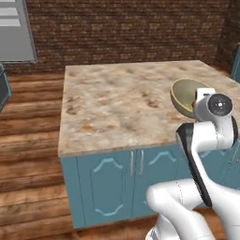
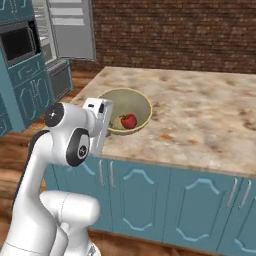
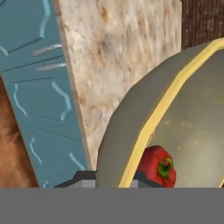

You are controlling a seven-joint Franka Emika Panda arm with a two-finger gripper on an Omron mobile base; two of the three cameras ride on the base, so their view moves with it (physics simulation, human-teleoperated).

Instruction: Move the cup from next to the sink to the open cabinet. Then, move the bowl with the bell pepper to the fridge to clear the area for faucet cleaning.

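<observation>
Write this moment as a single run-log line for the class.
phase: carrying bowl | gripper: shut on bowl rim | bowl: tilted, at counter edge | bell pepper: inside bowl | fridge: open, beyond

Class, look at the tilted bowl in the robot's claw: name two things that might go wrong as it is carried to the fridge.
1. The bowl is tilted in the claw, so the loose bell pepper may roll out.
2. The claw pinches only the rim, so the bowl might slip or swing and knock the counter just beneath it.
</observation>
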